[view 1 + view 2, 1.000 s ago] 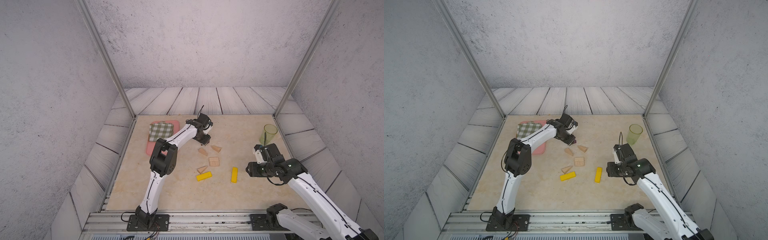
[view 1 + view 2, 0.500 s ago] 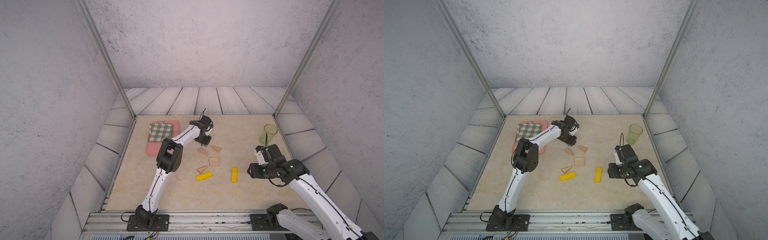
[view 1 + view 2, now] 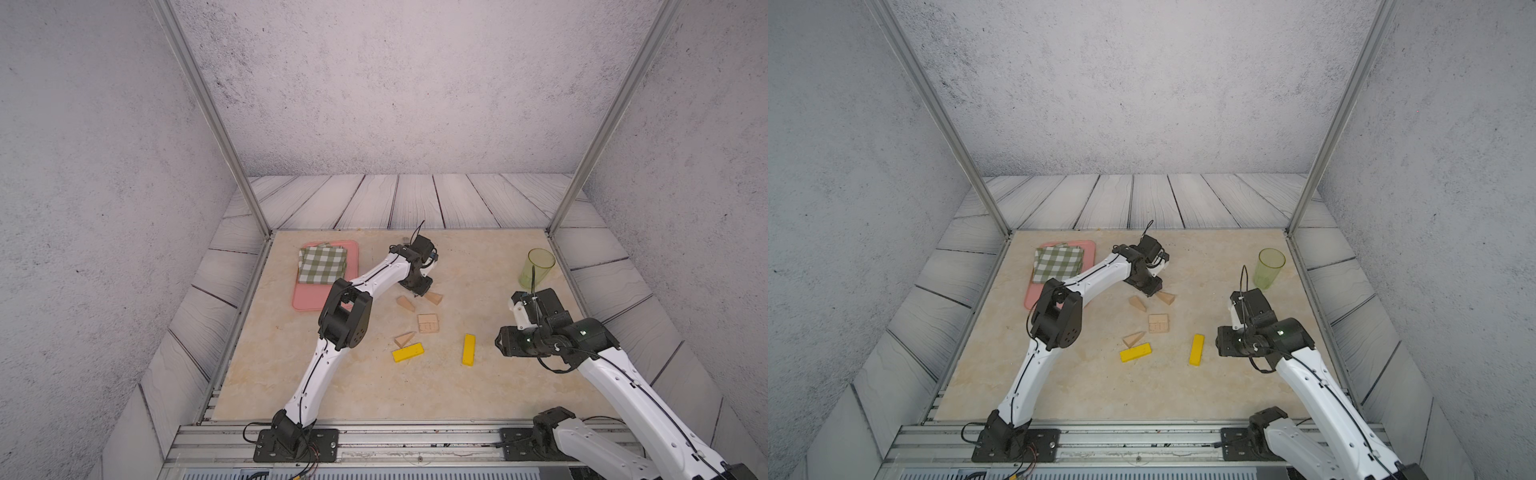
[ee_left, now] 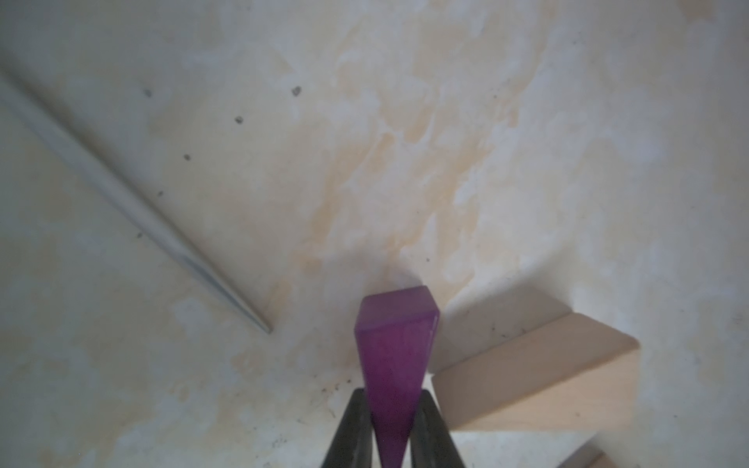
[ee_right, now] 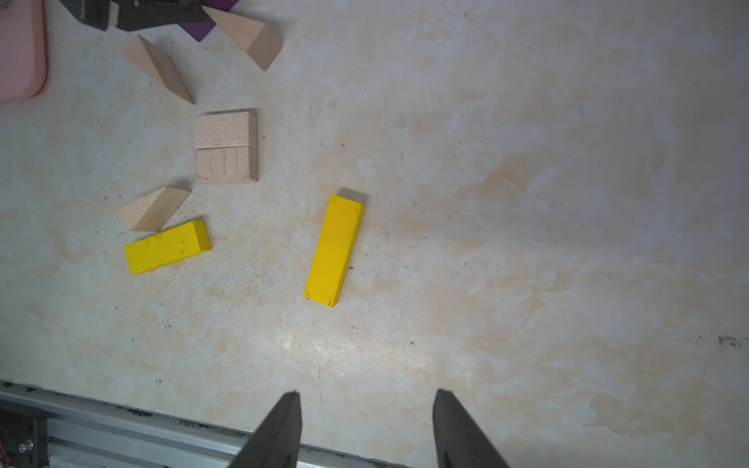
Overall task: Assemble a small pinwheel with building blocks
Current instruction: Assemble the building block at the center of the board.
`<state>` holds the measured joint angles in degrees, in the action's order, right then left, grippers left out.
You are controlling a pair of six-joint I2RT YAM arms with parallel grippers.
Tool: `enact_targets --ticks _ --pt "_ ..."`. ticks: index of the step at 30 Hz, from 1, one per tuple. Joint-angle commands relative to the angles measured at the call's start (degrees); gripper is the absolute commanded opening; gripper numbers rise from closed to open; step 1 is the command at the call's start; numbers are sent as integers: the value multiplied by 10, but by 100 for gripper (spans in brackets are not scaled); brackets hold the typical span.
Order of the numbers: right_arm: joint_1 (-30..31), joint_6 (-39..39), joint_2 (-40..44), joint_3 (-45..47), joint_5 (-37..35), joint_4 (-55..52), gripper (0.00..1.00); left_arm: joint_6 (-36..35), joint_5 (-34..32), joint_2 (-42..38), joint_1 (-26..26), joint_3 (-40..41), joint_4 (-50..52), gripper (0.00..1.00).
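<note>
Left gripper (image 4: 391, 394) pinches the purple wedge (image 4: 395, 344) at its thin edge, blunt end pointing away from the black fingers. The wedge has a smooth stained finish. Can't tell if it's off the surface (image 5: 527, 202), which is beige, marbled and scuffed.

Landmark: wooden square (image 5: 225, 148), two short pale grained rectangles flush side by side. No pinwheel built, blocks loose.
- Purple wedge: just beyond the square, beside one pale wood wedge (image 5: 245, 34).
- Second wood wedge (image 5: 158, 69): beyond-left of the square.
- Third wood wedge (image 5: 152, 208): near-left, just beside a yellow bar (image 5: 167, 247).
- Second yellow bar (image 5: 334, 251): glossy, speckled, near-right.
- Right gripper (image 5: 367, 394): spread, empty, farther right of the square.

Only the left wrist view shows the pinch, plus a slim grey metal shaft (image 4: 121, 194). In both top views the wrist hides the purple wedge. Only the top views show the translucent green cup (image 3: 538, 268) and the checked cloth (image 3: 322, 264).
</note>
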<state>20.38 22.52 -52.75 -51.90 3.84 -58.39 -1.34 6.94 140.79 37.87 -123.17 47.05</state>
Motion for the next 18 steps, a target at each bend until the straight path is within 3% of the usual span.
enact_targets --ticks 1,18 --pt "-3 7 12 -5 -13 -8 56 3 6 11 11 -12 4 12" --pt "-2 7 19 -1 -11 -5 56 42 26 12 66 -15 -23 10"
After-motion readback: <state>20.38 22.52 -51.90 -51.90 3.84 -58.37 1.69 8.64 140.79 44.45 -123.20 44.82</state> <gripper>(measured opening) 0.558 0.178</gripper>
